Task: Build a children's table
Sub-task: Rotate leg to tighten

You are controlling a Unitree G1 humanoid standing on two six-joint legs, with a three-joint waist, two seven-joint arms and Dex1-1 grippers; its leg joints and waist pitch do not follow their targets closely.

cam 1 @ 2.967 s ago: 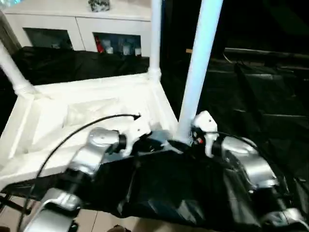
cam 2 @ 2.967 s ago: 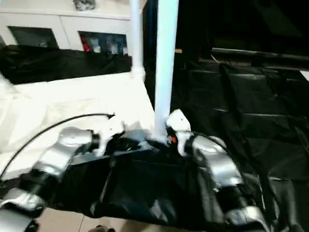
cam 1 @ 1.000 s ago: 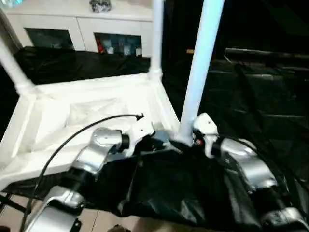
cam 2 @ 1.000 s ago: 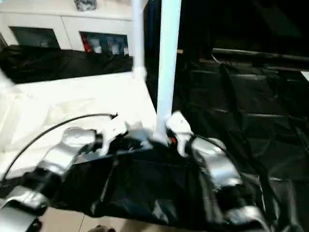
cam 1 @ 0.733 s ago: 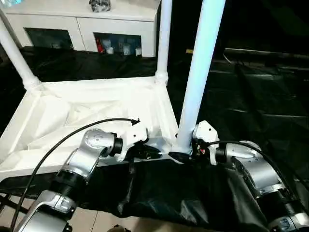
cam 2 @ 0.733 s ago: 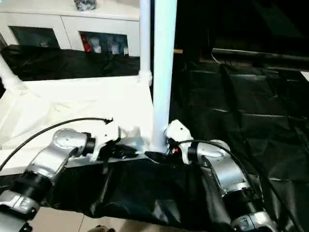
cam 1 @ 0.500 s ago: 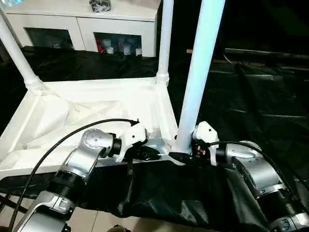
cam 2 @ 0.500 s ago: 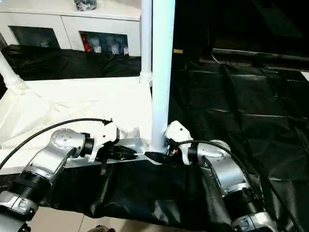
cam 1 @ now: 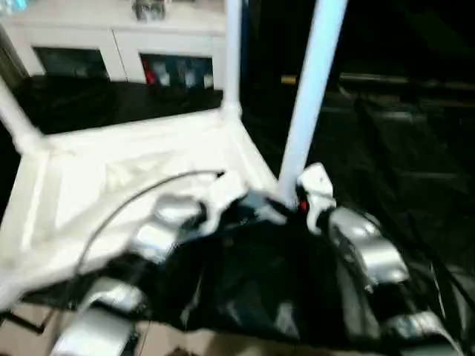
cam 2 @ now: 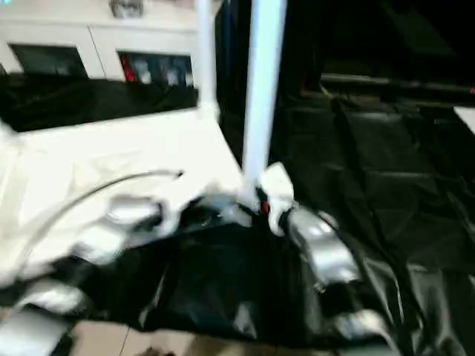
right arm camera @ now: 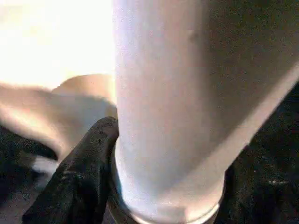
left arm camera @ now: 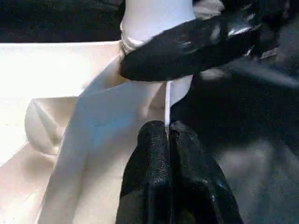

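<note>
The children's table top lies upside down on black cloth, ribbed underside up. Three white legs stand in its corner sockets: far left, far right and near right. My left gripper is at the near right corner, shut on the thin white rim, which is pinched between its fingertips. My right gripper is round the base of the near right leg. One black finger presses on the leg just above the socket. The same finger curves round the leg base in the left wrist view.
Black cloth covers the work surface, reaching far to the right and hanging over the near edge. A white cabinet with glass doors stands behind. A black cable arcs over my left forearm. Pale floor shows at the bottom left.
The whole picture has swung and blurred, so the camera moved. Both grippers stay at the near right corner, left on the rim and right at the leg's base.
</note>
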